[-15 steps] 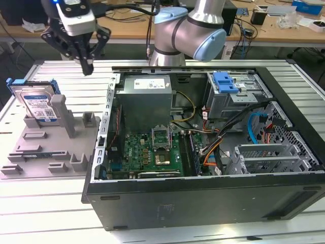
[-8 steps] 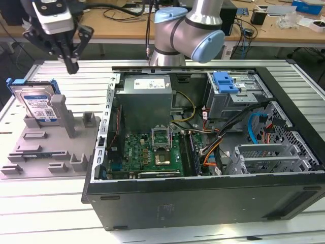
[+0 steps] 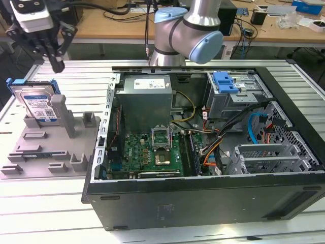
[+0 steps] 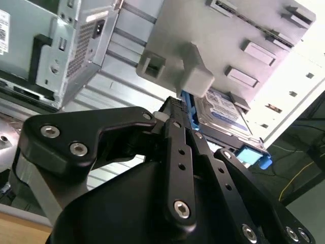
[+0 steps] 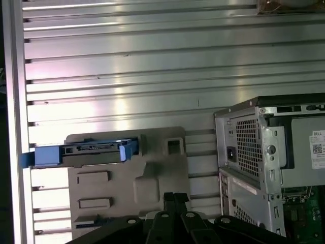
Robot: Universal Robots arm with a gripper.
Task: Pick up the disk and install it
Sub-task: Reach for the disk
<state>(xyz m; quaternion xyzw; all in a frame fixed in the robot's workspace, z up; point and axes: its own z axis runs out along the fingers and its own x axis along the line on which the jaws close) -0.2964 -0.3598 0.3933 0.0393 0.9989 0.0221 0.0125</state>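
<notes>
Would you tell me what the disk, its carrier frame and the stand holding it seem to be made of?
The disk: likely metal, a silver shell under a white-and-blue paper-like label. Its carrier frame: probably plastic, uniformly blue and matte. The stand: apparently moulded or printed plastic, dull grey without shine.

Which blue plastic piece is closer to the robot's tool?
The blue plastic frame holding the silver disk, propped on the grey stand outside the black computer case.

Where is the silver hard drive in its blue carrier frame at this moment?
The silver hard drive stands on edge in the grey plastic holder at the exterior view's left, beside the open black computer case.
</notes>
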